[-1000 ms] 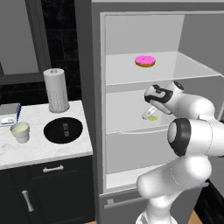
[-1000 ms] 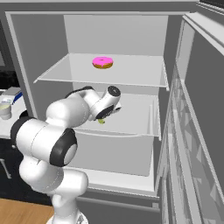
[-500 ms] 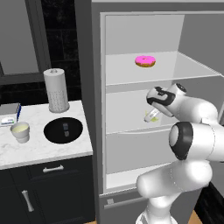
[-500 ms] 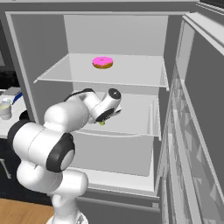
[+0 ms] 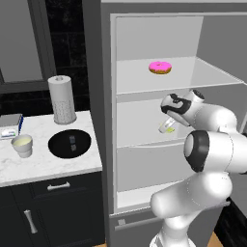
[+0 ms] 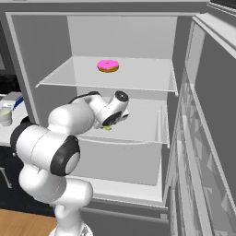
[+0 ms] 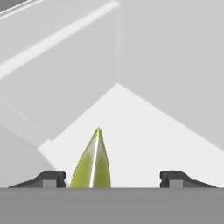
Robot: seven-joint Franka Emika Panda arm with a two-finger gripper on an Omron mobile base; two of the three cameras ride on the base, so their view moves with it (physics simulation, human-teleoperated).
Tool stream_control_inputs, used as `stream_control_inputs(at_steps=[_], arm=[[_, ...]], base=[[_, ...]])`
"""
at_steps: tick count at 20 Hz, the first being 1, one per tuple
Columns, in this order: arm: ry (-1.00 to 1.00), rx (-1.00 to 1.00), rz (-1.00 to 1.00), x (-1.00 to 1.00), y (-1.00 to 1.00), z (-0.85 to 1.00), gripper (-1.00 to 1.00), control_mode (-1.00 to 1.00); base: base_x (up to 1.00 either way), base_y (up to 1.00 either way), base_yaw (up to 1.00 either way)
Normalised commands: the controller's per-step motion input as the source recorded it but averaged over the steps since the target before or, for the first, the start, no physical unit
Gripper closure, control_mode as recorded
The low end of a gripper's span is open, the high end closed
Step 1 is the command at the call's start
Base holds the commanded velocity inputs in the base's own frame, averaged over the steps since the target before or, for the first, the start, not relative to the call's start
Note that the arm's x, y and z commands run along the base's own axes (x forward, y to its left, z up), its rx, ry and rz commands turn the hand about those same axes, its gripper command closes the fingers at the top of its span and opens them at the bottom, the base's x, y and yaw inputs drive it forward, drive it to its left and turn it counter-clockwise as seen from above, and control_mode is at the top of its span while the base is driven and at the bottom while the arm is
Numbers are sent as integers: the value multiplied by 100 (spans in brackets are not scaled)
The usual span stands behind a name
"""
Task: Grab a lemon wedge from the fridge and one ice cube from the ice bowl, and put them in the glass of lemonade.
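Note:
The fridge [image 5: 107, 101] stands open, and my arm reaches onto its middle shelf. A tiny yellow-green lemon wedge [image 7: 92, 162] lies on that shelf between my fingertips, closer to the left one, with a clear gap to the right one. My gripper [image 7: 113, 178] is open around it. From the base, the gripper [image 5: 167, 126] [image 6: 110, 123] hangs low over the wedge [image 5: 170, 130] [image 6: 108, 127]. On the marble counter to the left sit the black ice bowl [image 5: 70, 143] and the glass of lemonade [image 5: 22, 145] [image 6: 5, 116].
A pink-iced doughnut [image 5: 159, 67] [image 6: 108, 66] lies on the shelf above my hand. A tall white perforated cylinder [image 5: 61, 99] stands behind the bowl. The open fridge door [image 6: 207, 138] walls off the right side. Dark drawer cabinets [image 5: 48, 212] sit under the counter.
My hand has dropped a little lower and further onto the middle shelf, down to the wedge. The base, the counter things and the doughnut have not moved.

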Motion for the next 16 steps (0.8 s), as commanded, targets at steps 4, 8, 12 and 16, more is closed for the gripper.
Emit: stream_control_inputs(at_steps=[4,8,12,16], arm=[[9,0,0,0,0,-11,100,-100],[7,0,0,-5,0,-11,100,-100],[-6,4,0,-56,-6,-1,100,-100],[-18,6,0,-94,-7,1,100,-100]], base=[[0,0,0],[0,0,0],[0,0,0],[0,0,0]])
